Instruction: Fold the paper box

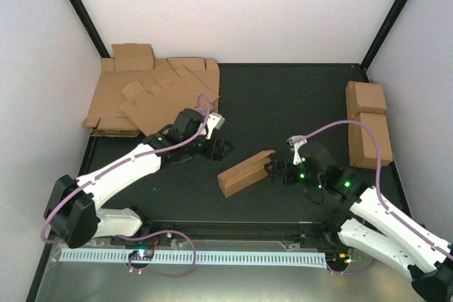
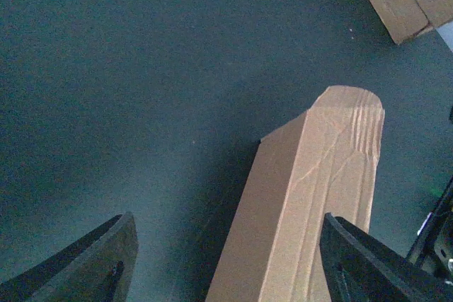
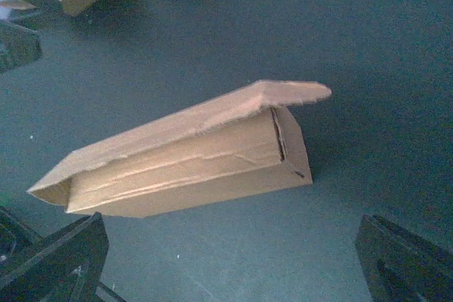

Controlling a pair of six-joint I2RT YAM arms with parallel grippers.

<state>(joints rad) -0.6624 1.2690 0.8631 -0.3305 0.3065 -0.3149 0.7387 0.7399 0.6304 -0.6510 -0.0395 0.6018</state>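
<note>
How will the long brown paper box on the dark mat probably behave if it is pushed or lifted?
The paper box is thin, creased cardboard, so probably light and easily crushed. Its top flap stands unclosed, so it may spring open. Lying on a long side, it should slide, not roll.

The paper box (image 1: 245, 172) was matt brown cardboard, its top flap creased and ridged. The table (image 1: 283, 97) was dark, matt and smooth. The heaped sheets (image 1: 152, 100) were matt cardboard too.
</note>
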